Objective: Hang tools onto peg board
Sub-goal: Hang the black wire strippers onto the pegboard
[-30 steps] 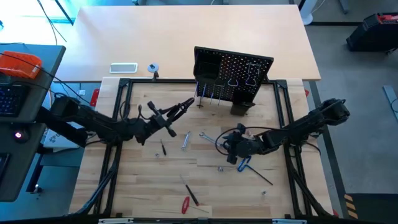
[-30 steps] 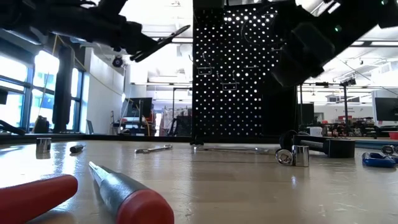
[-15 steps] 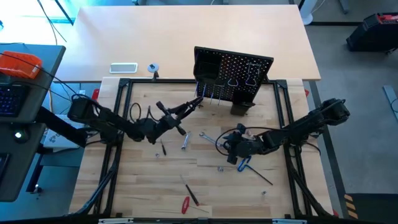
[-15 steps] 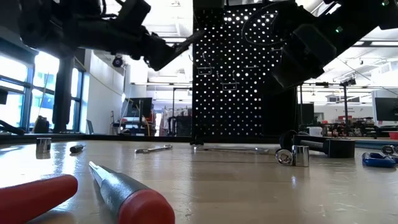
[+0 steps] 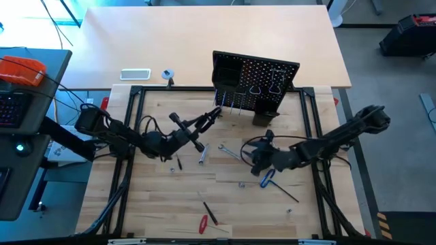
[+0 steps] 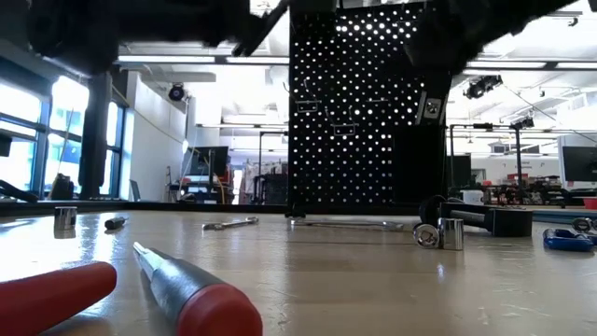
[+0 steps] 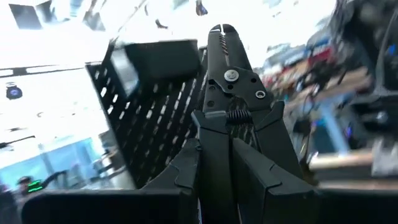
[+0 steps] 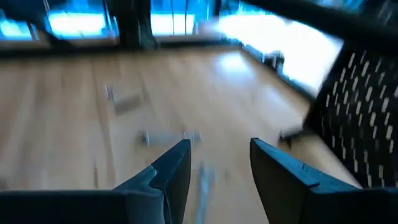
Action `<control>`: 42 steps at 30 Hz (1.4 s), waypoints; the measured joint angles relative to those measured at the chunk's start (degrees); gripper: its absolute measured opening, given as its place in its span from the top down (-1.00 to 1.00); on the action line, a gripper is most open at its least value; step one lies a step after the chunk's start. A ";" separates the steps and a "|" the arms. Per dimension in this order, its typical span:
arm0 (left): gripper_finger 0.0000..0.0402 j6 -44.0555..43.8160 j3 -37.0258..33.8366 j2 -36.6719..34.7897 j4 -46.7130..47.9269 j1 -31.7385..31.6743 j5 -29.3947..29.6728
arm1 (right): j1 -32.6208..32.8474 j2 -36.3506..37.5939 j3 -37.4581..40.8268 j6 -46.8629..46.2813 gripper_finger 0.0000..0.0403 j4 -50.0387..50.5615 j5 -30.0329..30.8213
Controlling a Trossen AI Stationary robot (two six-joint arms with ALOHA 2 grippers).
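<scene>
We see the left tool [image 5: 178, 133] just left of centre in the high view, clenched on a pair of black-handled pliers [image 5: 201, 121] held above the pale wooden counter [image 5: 225, 204]. The pliers' long axis runs on a diagonal toward the upper right of that frame, nose leading, its tip just beside the lower left corner of the black upright perforated peg board [image 5: 255, 82]; we cannot tell whether it touches. In the left wrist view the pliers [image 7: 231, 93] rise straight up the middle of the frame, handles low between the fingers, nose high, with the board [image 7: 146, 106] to the left behind them.

The right tool [image 5: 259, 156] sits right of centre in the high view, released and holding nothing, its fingers [image 8: 168, 168] apart over the boards. A blue-handled hex key [image 5: 267, 179] lies just below it, and a silver wrench [image 5: 203, 154] rests near centre.
</scene>
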State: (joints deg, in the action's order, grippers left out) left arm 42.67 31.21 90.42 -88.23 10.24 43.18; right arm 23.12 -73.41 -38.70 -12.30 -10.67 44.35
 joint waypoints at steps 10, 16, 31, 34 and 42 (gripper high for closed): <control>0.74 6.71 12.46 6.39 0.42 0.10 -3.61 | 0.08 -0.94 0.00 11.97 0.20 -24.46 3.54; 0.74 13.10 18.16 10.83 0.60 0.78 -3.65 | -1.06 -3.28 0.00 14.12 0.20 -34.95 3.15; 0.74 17.56 23.05 13.02 0.52 1.84 -5.40 | -3.77 -14.81 0.00 25.41 0.20 -64.67 -1.35; 0.74 17.47 23.05 13.02 0.48 1.81 -5.43 | -4.37 -16.48 -0.06 26.32 0.20 -68.56 -2.88; 0.74 17.43 23.05 13.02 0.48 1.81 -5.94 | -7.30 -18.78 -2.08 23.14 0.20 -68.94 -7.41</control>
State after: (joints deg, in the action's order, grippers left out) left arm 60.10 54.26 103.44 -87.74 12.05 37.23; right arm 15.82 -92.19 -40.78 10.83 -79.61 36.94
